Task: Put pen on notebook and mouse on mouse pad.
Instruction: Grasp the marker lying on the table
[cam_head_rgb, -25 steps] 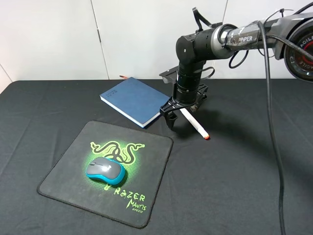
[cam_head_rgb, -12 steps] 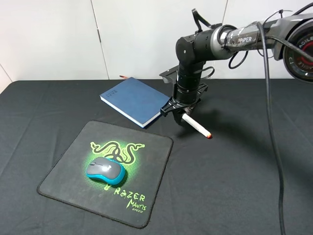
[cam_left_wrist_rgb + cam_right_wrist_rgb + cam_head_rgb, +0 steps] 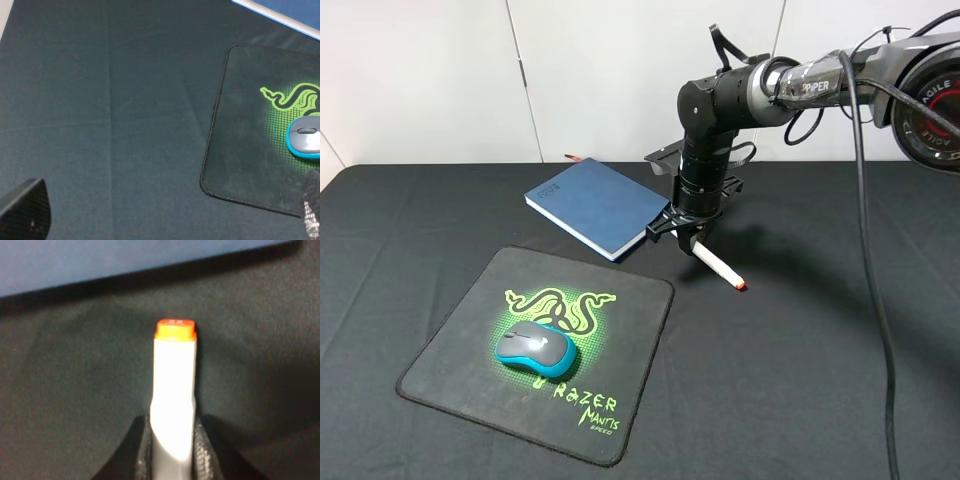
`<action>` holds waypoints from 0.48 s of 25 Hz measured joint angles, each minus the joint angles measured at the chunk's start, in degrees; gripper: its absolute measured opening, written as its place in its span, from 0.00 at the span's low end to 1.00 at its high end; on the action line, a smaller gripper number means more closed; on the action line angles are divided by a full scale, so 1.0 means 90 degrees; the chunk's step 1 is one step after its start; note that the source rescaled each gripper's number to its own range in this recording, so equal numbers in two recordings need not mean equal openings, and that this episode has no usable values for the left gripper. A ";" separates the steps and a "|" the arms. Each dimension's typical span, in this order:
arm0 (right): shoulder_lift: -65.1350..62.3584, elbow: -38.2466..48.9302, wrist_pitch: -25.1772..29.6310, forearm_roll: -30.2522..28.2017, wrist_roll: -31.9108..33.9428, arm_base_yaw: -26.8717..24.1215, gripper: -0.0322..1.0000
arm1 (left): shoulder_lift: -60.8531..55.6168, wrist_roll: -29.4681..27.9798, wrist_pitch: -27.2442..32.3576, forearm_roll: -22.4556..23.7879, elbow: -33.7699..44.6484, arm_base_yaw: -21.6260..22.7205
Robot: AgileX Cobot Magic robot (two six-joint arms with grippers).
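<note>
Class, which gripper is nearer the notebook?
Right. The right gripper holds the pen just beside the notebook; the left gripper sits across the mouse pad from it, outside the high view.

There is one mouse pad [image 3: 620,330], with one mouse [image 3: 535,347] on it. Past the mouse pad's far edge are one notebook [image 3: 595,205] and one pen [image 3: 717,267]. One robot arm [image 3: 790,75] hangs beyond that same edge.

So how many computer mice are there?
1. The mouse sits in the middle of the mouse pad, on its green logo. None seems hidden.
</note>
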 joint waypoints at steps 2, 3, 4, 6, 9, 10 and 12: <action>0.0000 0.0000 0.0008 0.0000 0.0000 0.0000 0.04 | 0.0000 0.0000 0.0000 0.0000 0.0000 0.0000; 0.0000 0.0000 0.0014 0.0000 0.0000 0.0000 0.04 | 0.0000 0.0000 0.0000 0.0000 0.0000 0.0000; 0.0000 0.0000 0.0022 0.0000 0.0000 0.0000 0.04 | 0.0000 0.0000 0.0000 0.0000 0.0000 0.0000; -0.0020 -0.0026 0.0101 -0.0030 -0.0005 0.0000 0.04 | 0.0000 0.0000 0.0000 0.0000 0.0000 0.0000; -0.0048 -0.0178 0.0492 -0.0132 -0.0005 0.0000 0.04 | 0.0000 0.0000 0.0000 0.0000 0.0000 0.0000; -0.0076 -0.0259 0.0639 -0.0137 -0.0005 0.0000 0.04 | 0.0000 0.0000 0.0000 0.0000 0.0000 0.0000; -0.0119 -0.0526 0.1022 -0.0129 -0.0005 0.0000 0.04 | 0.0000 0.0000 0.0000 0.0000 0.0000 0.0000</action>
